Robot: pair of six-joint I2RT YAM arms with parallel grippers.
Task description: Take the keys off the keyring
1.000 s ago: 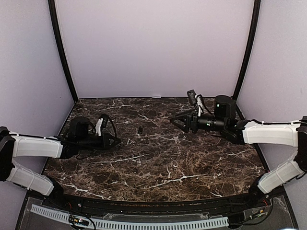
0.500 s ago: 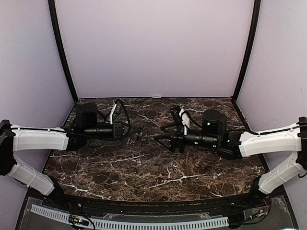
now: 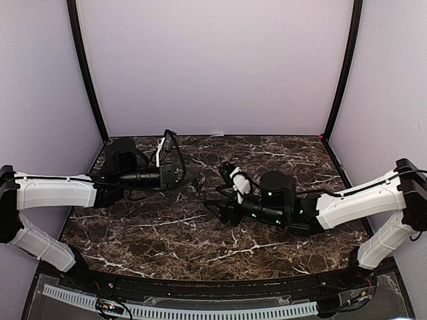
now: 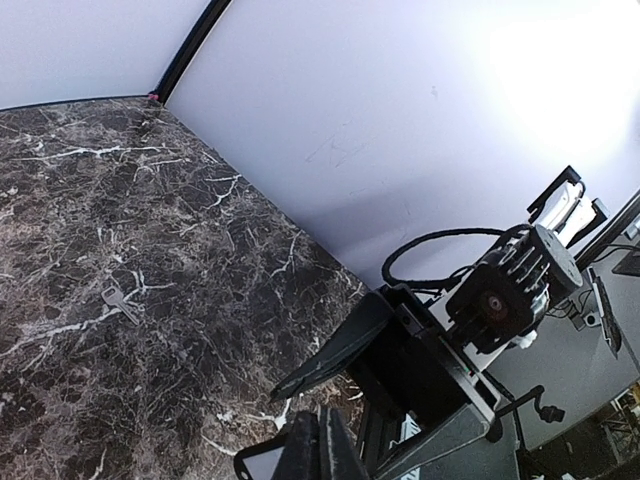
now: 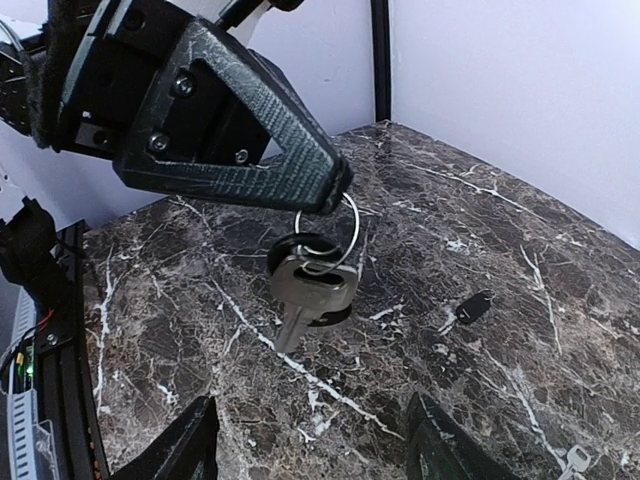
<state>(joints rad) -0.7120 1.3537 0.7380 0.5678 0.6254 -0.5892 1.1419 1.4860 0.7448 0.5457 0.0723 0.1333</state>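
You have nothing to read here: no lettering, number, brand mark or sign is legible in any of the three views. The heads of the keys [image 5: 312,285] hanging on the keyring [image 5: 340,235] are too blurred to show whether they carry any stamp.

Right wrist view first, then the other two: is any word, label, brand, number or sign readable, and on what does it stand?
No text can be read in any view.
The keys on the keyring: any stamping on the heads is too blurred to read.
The left gripper holding the ring: no label or number shows.
The marble table: only veining, no signs.
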